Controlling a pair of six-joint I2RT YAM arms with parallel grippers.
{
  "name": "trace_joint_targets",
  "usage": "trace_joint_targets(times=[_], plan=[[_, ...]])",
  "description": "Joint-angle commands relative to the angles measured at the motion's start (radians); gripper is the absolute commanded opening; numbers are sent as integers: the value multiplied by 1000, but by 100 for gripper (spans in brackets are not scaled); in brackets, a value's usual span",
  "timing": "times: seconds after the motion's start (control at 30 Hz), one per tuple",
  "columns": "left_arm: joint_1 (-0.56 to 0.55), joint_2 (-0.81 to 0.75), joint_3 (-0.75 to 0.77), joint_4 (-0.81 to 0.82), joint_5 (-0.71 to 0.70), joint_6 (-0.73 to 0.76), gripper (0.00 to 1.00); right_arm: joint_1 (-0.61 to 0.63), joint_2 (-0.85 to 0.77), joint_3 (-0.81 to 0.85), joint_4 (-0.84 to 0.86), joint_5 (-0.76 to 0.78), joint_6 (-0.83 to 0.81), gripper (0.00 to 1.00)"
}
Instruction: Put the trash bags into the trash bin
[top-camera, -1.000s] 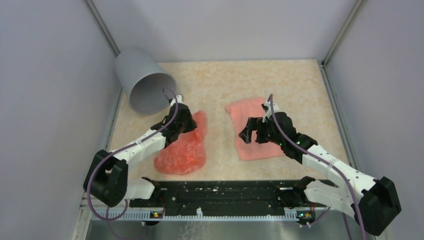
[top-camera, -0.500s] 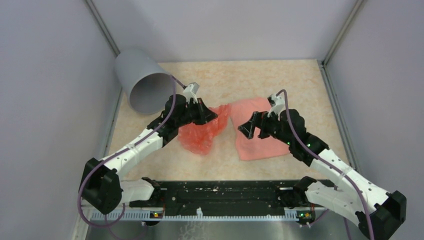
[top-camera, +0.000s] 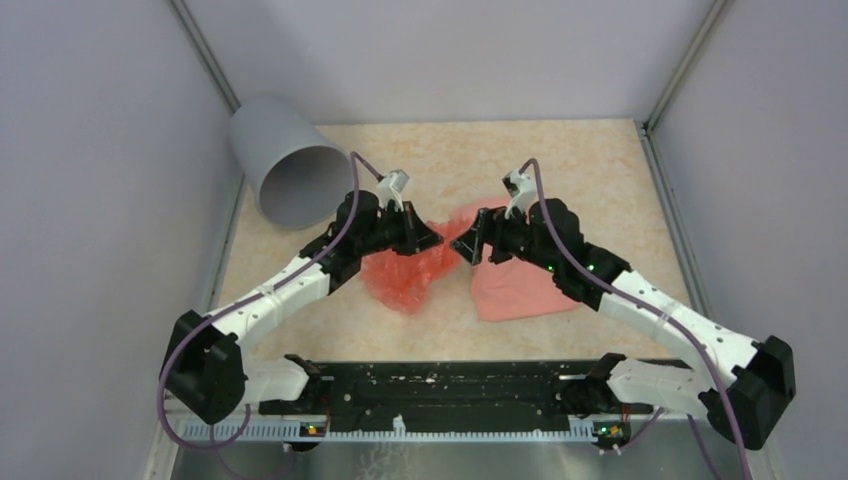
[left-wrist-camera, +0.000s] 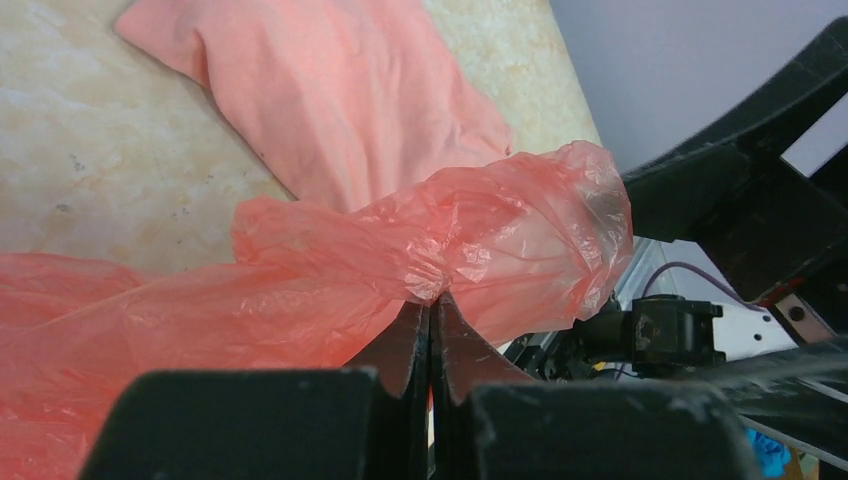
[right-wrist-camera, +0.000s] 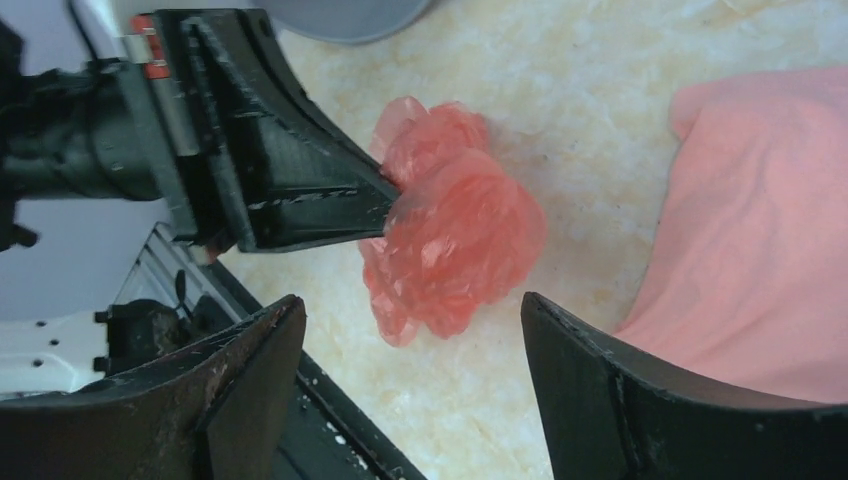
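My left gripper (top-camera: 432, 238) (left-wrist-camera: 430, 300) is shut on a crumpled orange-red trash bag (top-camera: 405, 272) (left-wrist-camera: 330, 280) (right-wrist-camera: 455, 240) and holds it lifted above the table's middle. A second, salmon-pink trash bag (top-camera: 515, 285) (left-wrist-camera: 340, 100) (right-wrist-camera: 760, 230) lies flat on the table to the right. My right gripper (top-camera: 466, 248) (right-wrist-camera: 410, 310) is open and empty, facing the left gripper with the held bag's free end just before its jaws. The grey trash bin (top-camera: 285, 172) lies tipped on its side at the back left, mouth toward the arms.
The beige table (top-camera: 560, 170) is walled by grey panels on the left, back and right. A black rail (top-camera: 450, 390) runs along the near edge between the arm bases.
My left gripper has raised the orange-red bag off the table and carried it right. My right gripper has moved left off the flat bag toward the held bag.
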Motion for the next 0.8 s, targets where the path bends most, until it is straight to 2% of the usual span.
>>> trace_joint_targets(times=[0.0,0.13,0.23,0.33,0.5,0.67,0.77], plan=[[-15,11,30,35,21,29,0,24,100,81,-4,137,22,73],[-16,-11,25,3,4,51,0,26,150,99,-68,269,38,52],[-15,-46,26,-38,-39,79,0,22,141,79,-105,331,40,30],[-13,-77,29,-66,-73,92,0,5,99,39,-119,351,43,2],[-14,-98,48,-64,-58,97,0,-32,25,4,-113,326,40,0],[-13,-82,103,-55,39,97,0,-68,-24,82,-220,383,-15,0],[-13,-65,137,32,155,65,7,-126,-48,147,-292,374,-60,0]])
